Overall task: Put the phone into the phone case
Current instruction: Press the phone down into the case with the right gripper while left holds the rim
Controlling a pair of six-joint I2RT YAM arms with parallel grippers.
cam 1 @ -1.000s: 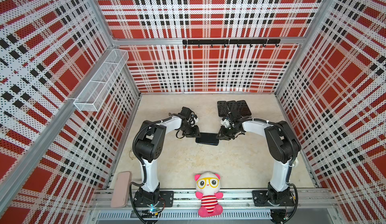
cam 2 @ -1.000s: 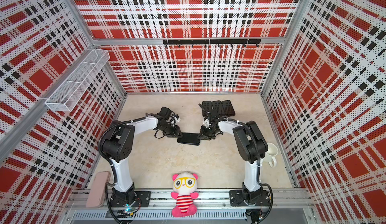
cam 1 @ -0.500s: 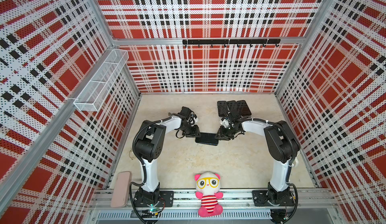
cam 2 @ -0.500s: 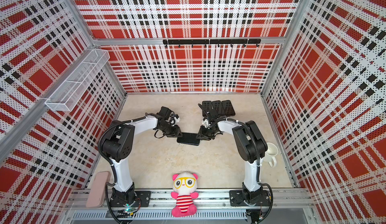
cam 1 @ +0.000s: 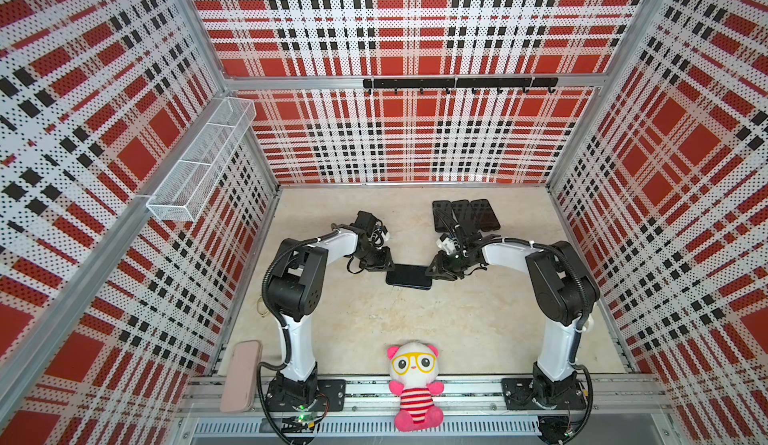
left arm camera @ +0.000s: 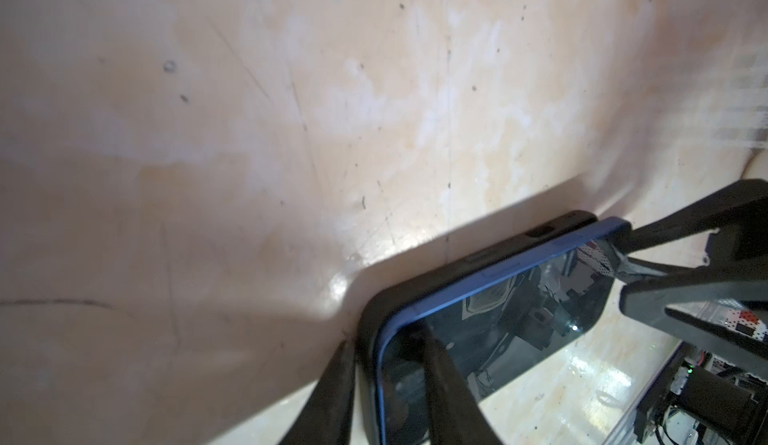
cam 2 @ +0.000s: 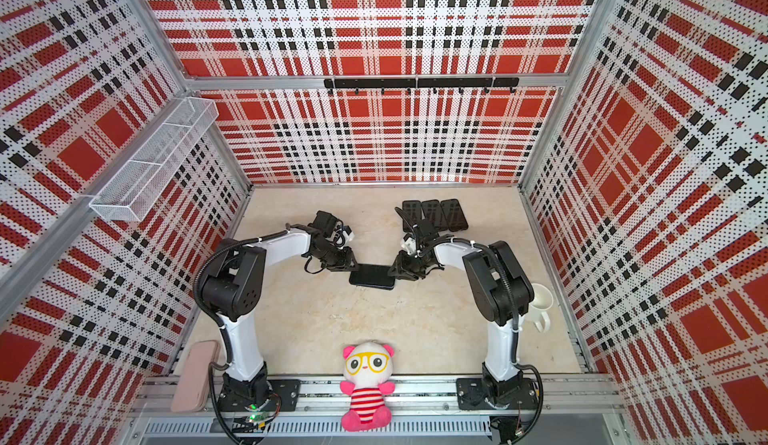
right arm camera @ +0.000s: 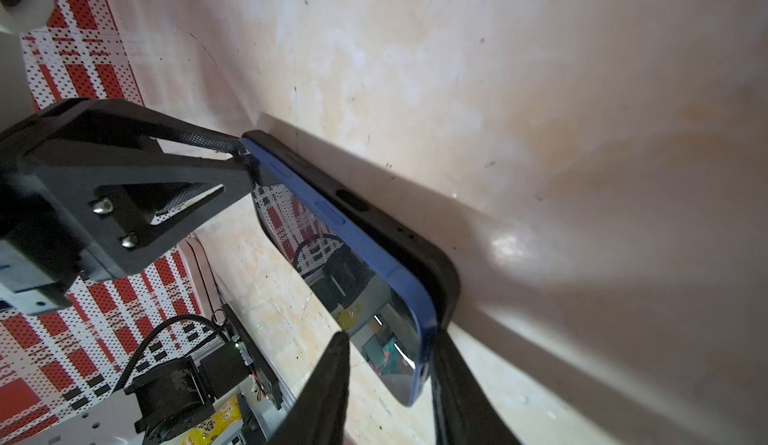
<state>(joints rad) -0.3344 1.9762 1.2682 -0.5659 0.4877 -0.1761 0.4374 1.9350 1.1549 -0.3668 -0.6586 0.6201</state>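
A blue-framed phone (cam 1: pixel 409 274) (cam 2: pixel 372 276) lies screen up in the middle of the table, seated partly in a black phone case (left arm camera: pixel 370 326) (right arm camera: pixel 444 281). The blue rim (left arm camera: pixel 519 256) (right arm camera: pixel 374 247) still stands proud of the case wall along one long side. At the phone's left end my left gripper (cam 1: pixel 384 265) (left arm camera: pixel 382 339) is part open, with one finger on the screen and the other outside the case. My right gripper (cam 1: pixel 432 270) (right arm camera: pixel 390 337) straddles the right end. One of its fingers is against the case side, and the other stands off the screen with a gap.
Three dark flat phones or cases (cam 1: pixel 463 214) lie side by side at the back right. A plush toy (cam 1: pixel 413 384) sits on the front rail, with a pink flat case (cam 1: pixel 241 374) at the front left. A white mug (cam 2: pixel 540 303) stands by the right arm. A wire basket (cam 1: pixel 199 164) hangs on the left wall.
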